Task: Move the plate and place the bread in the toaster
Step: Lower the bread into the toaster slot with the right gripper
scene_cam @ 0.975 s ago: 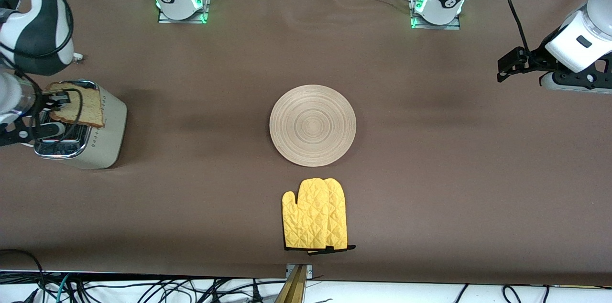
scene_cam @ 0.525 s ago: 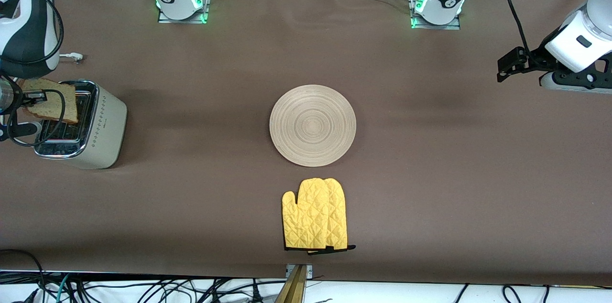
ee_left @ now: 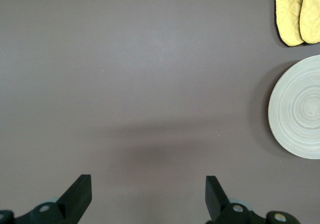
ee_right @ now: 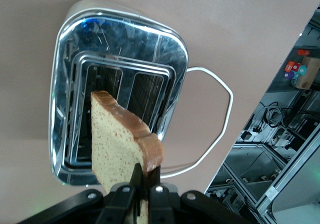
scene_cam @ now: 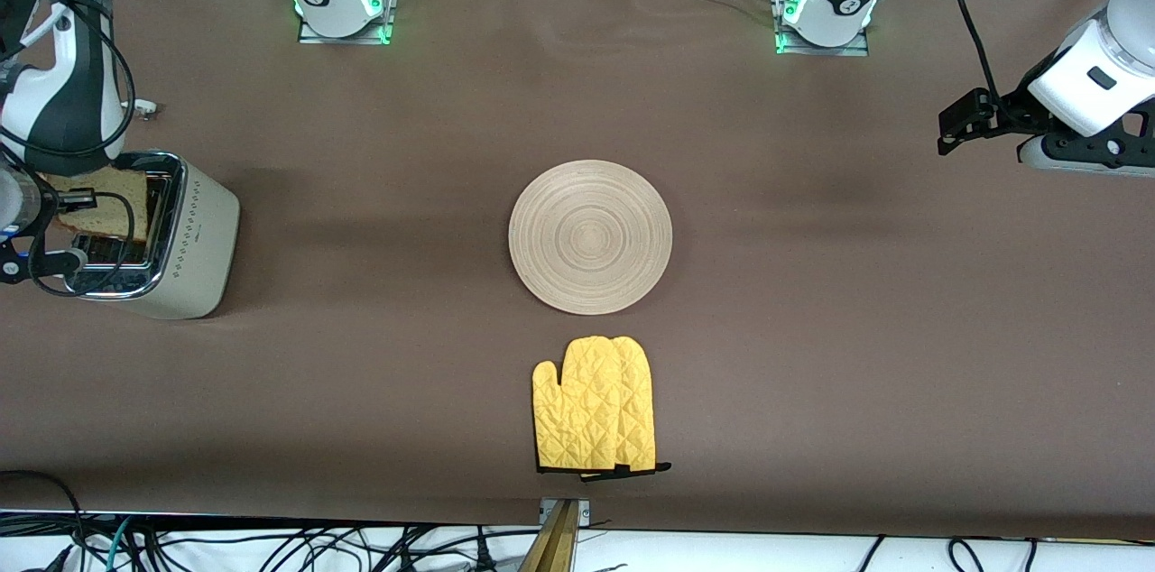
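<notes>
The cream toaster (scene_cam: 185, 256) stands at the right arm's end of the table. My right gripper (scene_cam: 72, 196) is shut on the crust edge of the brown bread slice (scene_cam: 99, 193) and holds it upright just over the toaster's chrome top. In the right wrist view the gripper (ee_right: 146, 176) pinches the bread (ee_right: 117, 149) above the two slots of the toaster (ee_right: 165, 49). The beige ringed plate (scene_cam: 590, 236) lies at the table's middle. My left gripper (scene_cam: 958, 123) waits open and empty at the left arm's end, and it shows open in the left wrist view (ee_left: 147, 184).
A yellow quilted mitt (scene_cam: 595, 405) lies nearer the front camera than the plate. The left wrist view shows the plate (ee_left: 300, 109) and the mitt (ee_left: 297, 11) at its edge. The toaster's white cord (ee_right: 220, 114) loops on the table beside it.
My right gripper has carried the bread from over the toaster's side wall toward the table's end, and the slice now hangs over the slots. The left arm has not moved.
</notes>
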`<act>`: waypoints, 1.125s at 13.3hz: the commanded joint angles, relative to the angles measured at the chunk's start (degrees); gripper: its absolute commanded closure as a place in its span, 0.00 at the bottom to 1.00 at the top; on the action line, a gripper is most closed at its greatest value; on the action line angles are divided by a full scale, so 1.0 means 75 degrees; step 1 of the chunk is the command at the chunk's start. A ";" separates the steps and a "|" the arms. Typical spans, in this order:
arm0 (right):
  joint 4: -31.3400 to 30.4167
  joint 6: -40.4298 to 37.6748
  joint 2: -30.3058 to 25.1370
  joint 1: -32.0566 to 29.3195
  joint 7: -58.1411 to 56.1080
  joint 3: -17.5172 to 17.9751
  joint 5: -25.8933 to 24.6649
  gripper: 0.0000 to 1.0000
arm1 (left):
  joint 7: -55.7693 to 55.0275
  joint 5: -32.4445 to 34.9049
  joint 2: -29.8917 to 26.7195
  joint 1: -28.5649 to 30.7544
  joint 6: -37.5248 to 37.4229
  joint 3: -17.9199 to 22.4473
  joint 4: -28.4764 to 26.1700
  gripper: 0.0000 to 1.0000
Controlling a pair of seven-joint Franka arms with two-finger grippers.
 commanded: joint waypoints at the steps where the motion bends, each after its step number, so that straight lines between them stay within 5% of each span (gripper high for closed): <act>1: 0.0218 0.0023 0.0198 -0.0064 0.0327 0.0033 -0.0119 1.00 | 0.0016 0.0155 0.0022 -0.0038 -0.0130 0.0004 0.0139 0.00; 7: 0.1118 -0.0093 0.0818 -0.0076 0.0505 0.0045 -0.0119 1.00 | 0.0005 0.0155 0.0022 -0.0072 -0.0142 0.0004 0.0139 0.00; 15: 0.1120 -0.0141 0.1041 0.0029 0.1053 0.0068 -0.0049 1.00 | -0.0007 0.0120 0.0069 -0.0096 -0.0259 -0.0031 0.0162 0.00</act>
